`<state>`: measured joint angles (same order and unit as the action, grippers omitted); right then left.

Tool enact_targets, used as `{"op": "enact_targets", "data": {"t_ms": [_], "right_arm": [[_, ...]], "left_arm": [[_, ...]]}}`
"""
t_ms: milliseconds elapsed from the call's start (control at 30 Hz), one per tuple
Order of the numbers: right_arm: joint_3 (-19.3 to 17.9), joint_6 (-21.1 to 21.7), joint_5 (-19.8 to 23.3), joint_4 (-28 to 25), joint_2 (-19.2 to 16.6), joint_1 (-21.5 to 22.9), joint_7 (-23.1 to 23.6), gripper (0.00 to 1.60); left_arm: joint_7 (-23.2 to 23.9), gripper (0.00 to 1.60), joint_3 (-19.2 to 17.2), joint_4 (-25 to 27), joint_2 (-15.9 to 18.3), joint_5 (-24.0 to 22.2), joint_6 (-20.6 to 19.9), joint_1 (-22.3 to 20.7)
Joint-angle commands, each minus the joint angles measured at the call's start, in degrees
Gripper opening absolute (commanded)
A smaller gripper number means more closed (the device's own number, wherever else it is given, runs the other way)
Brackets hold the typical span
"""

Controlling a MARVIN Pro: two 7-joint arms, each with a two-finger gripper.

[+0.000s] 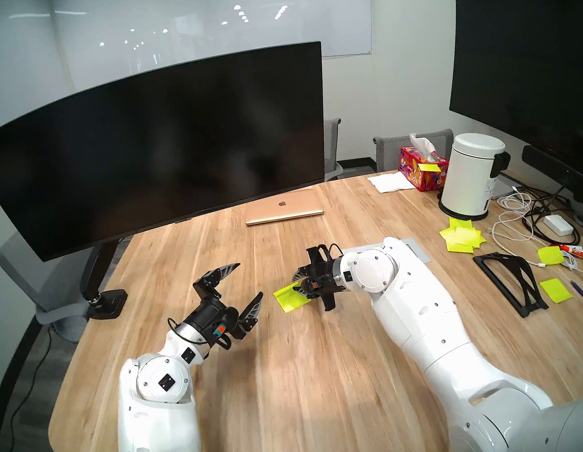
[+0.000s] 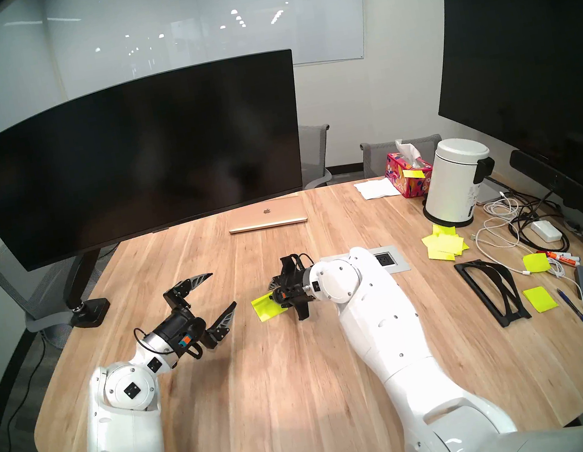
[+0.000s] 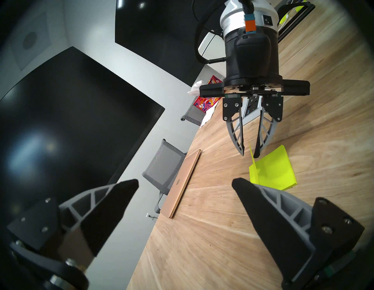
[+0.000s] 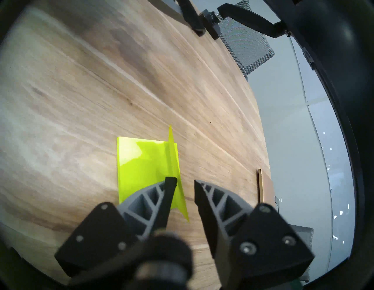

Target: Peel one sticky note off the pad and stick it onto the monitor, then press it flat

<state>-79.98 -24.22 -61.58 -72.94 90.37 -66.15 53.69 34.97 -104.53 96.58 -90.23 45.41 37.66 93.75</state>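
Observation:
The neon yellow-green pad (image 1: 288, 297) (image 4: 137, 162) lies flat on the wooden table, about mid-table. Its top sticky note (image 4: 173, 162) (image 3: 253, 162) is curled up on edge. My right gripper (image 4: 184, 181) (image 1: 296, 283) reaches over the pad with the raised sheet between its fingers. The sheet leans on one finger and a narrow gap still shows to the other. To the left, my left gripper (image 1: 250, 279) (image 3: 184, 180) hovers wide open and empty, pointing level past the pad. The wide curved black monitor (image 1: 154, 150) stands on its arm mount at the back left.
A closed gold laptop (image 1: 283, 207) lies behind the pad. On the right are a tissue box (image 1: 422, 169), a white canister (image 1: 469, 174), a messy pile of yellow sheets (image 1: 463, 239), cables, a black stand (image 1: 510, 279) and a taller flat screen (image 1: 536, 44).

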Motion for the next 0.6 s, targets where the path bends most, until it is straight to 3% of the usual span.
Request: {"op": "enact_targets", "data": {"t_ms": [0,67,100,567], "right_arm": [[-0.5,-0.3,1.1,-0.4,0.5,1.4,0.4,0.26],[-0.6,-0.3,1.1,-0.3,0.5,1.4,0.5,0.18],[-0.7,-0.5,1.2,-0.2,0.6,1.5,0.6,0.00],[-1.7,-0.8,1.4,0.0,0.8,1.2,1.3,0.00]], "left_arm": [[-0.1,1.60,0.0,0.9,0.0,0.0,0.0,-0.3],[-0.1,1.60,0.0,0.9,0.0,0.0,0.0,-0.3],[-0.1,1.60,0.0,0.9,0.0,0.0,0.0,-0.3],[0.0,1.60,0.0,0.9,0.0,0.0,0.0,-0.3]]}}
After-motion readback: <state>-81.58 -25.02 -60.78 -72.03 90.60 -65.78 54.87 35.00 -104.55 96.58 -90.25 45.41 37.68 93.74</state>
